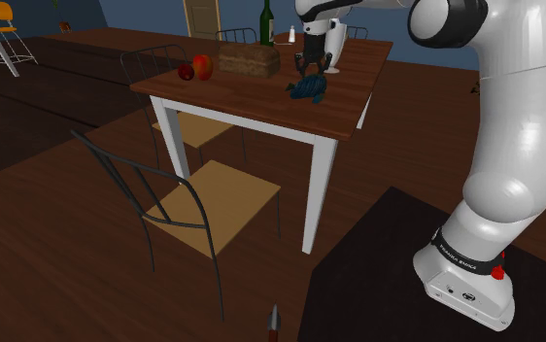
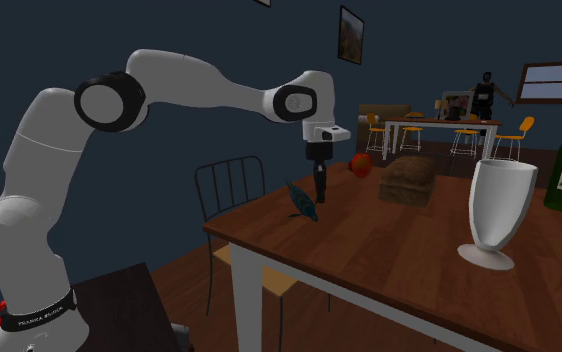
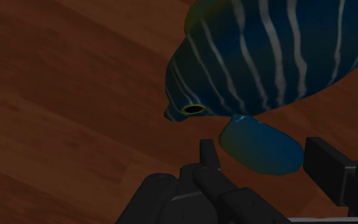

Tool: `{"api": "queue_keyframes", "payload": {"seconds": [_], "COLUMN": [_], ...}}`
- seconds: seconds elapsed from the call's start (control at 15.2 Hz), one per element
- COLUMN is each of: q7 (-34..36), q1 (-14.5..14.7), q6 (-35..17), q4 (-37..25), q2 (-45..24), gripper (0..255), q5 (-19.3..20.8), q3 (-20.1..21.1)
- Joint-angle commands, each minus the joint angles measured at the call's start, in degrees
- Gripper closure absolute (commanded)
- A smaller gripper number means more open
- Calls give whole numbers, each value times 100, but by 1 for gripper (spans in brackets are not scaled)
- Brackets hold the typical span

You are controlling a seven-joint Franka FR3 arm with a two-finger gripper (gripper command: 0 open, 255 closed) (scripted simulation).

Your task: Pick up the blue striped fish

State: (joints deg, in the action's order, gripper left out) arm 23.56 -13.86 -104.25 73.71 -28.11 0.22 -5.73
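Blue striped fish (image 3: 279, 57) just below the gripper (image 3: 262, 153)

Glossy white arm (image 1: 514, 146), dark joint rings (image 2: 109, 104), red base mark (image 1: 499, 271), black jaws.

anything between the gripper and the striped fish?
Nothing. Wrist view: the striped fish sits right ahead of the open gripper, its fin between the fingers, with the wooden table beneath.

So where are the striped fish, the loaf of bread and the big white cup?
Striped fish (image 3: 279, 63): wrist view, its striped flank.
Loaf (image 1: 249, 60): shoulder view, its front side.
White cup (image 2: 499, 205): second exterior view, its bowl.
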Motion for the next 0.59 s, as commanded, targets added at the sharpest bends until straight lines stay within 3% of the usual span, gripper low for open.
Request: {"api": "queue_keyframes", "payload": {"seconds": [0.0,0.53], "q7": [-4,-25], "q1": [-1,-21], "q6": [0,655], "q4": [8,-714], "q2": [-6,-72], "gripper": [255,255], "q5": [-2,-11], "q3": [2,-1]}}
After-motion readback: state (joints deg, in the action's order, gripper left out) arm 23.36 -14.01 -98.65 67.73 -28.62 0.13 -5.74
